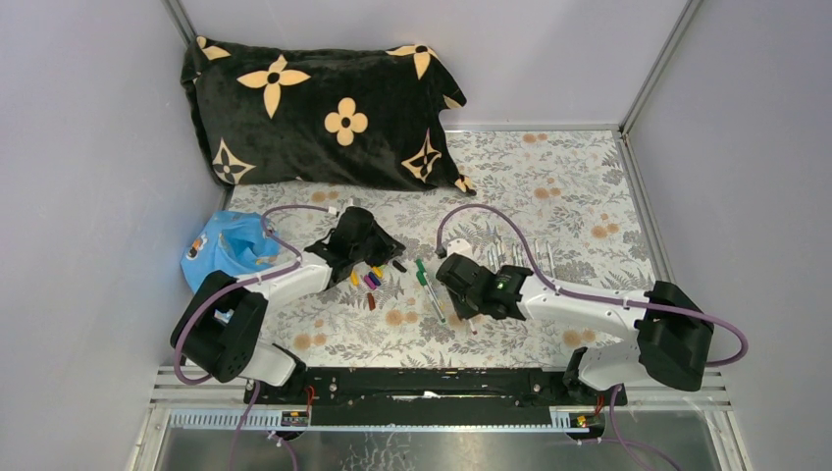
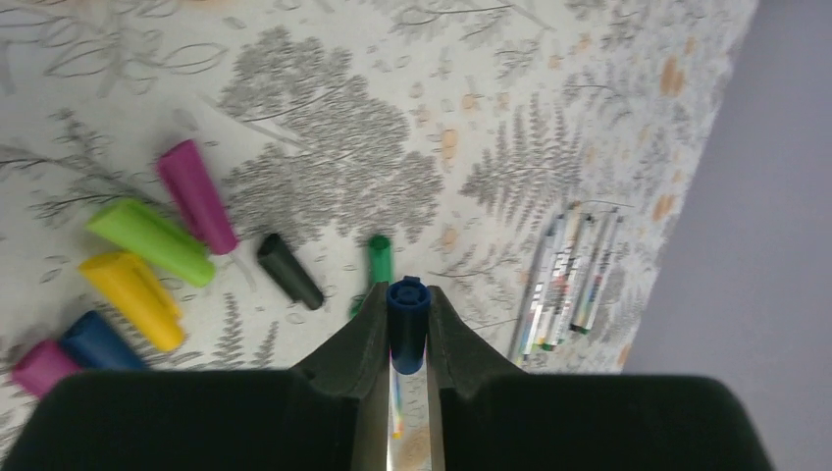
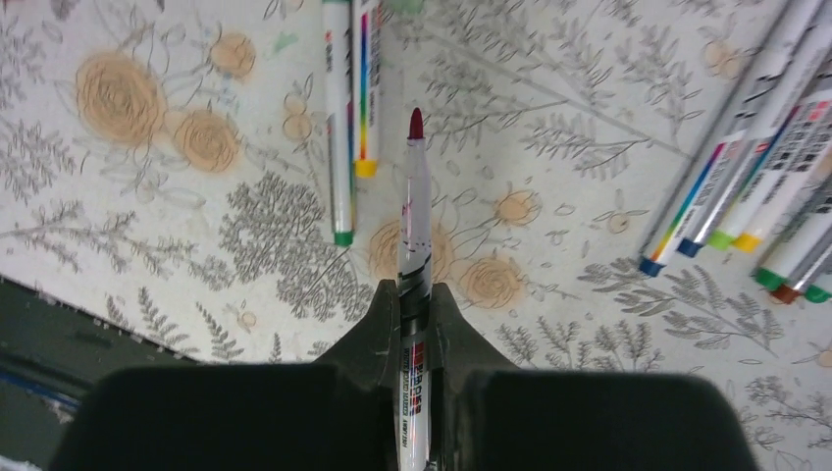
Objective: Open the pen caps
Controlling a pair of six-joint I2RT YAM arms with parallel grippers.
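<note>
**Desk:** What has each arm got hold of?

**Me:** My left gripper [image 2: 407, 292] is closed tight on a blue cap [image 2: 407, 319], with a finger pressing each side. I see a strip of pale barrel under the cap, between the fingers. I can't tell whether cap and barrel are joined.

**Desk:** And the right?

**Me:** My right gripper [image 3: 414, 291] is clamped on a red pen [image 3: 415, 211]. The barrel points straight out from the fingers, and its bare red tip is over the flowered tablecloth [image 3: 128, 196].

**Desk:** Where are the other caps?

**Me:** Loose on the cloth, to the left in my left wrist view. A purple cap [image 2: 196, 196] touches a green cap [image 2: 152, 240], and a yellow cap [image 2: 132, 299] lies just beside the green one. A black cap [image 2: 289, 270] lies nearer the fingers.

**Desk:** And the pens?

**Me:** A bundle of pens [image 2: 572, 275] lies side by side, off to the right in that view. On the right wrist camera, two pens [image 3: 340, 147] lie parallel just left of the red tip, one with a green end and one with a yellow end. From above, I see both grippers close together mid-table and a black pillow [image 1: 324, 98] by the far wall.
</note>
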